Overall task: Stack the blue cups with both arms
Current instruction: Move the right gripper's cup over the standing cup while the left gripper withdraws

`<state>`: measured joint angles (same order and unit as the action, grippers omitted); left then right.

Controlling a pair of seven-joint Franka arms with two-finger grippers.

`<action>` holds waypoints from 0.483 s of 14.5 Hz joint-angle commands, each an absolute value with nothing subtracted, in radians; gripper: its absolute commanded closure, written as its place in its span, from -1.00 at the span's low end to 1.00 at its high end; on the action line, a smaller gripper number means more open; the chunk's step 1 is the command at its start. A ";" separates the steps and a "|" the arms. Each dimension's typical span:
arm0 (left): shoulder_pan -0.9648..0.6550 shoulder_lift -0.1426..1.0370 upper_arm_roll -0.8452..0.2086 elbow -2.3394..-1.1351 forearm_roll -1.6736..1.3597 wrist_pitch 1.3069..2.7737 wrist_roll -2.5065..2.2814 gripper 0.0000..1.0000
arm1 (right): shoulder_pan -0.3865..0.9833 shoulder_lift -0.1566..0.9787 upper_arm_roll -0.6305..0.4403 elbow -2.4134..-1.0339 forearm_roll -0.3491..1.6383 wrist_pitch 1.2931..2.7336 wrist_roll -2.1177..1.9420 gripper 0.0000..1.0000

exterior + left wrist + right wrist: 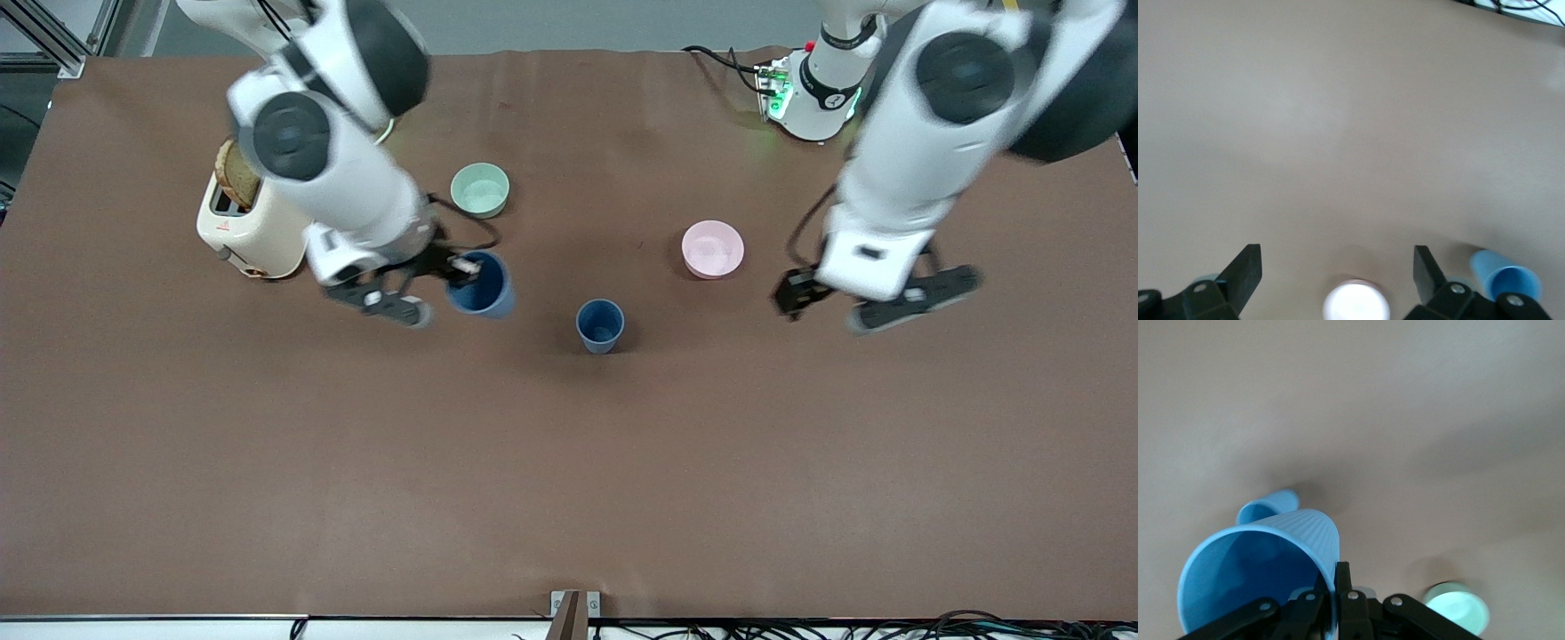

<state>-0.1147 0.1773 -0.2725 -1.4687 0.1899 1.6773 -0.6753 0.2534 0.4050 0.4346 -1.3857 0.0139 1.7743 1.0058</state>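
So the right tool (pixel 460 264) was clamped on one cup's (pixel 481 284) rim, one finger inside, one outside, cup lifted and tilted over the table (pixel 569 462). The second cup (pixel 600 325) stood upright on the table, mouth up, toward the left arm's end from the held one and close to it. Held cup needed its axis brought vertical, then centred over that mouth. Left tool (pixel 876 298) hung open near the pink bowl (pixel 712 249), moving fast.
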 commanded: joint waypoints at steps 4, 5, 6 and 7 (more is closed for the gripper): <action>0.004 0.039 -0.279 -1.433 0.170 1.568 -0.453 -1.00 | 0.360 0.526 0.428 -1.381 -0.057 1.965 1.114 0.99; 0.026 0.029 -0.281 -1.433 0.166 1.548 -0.410 -1.00 | 0.377 0.552 0.428 -1.379 -0.075 1.995 1.136 0.99; 0.044 0.029 -0.279 -1.433 0.147 1.537 -0.370 -1.00 | 0.383 0.570 0.428 -1.379 -0.087 2.029 1.158 0.99; 0.073 0.019 -0.279 -1.436 0.117 1.532 -0.339 -1.00 | 0.397 0.587 0.428 -1.379 -0.104 2.043 1.163 0.99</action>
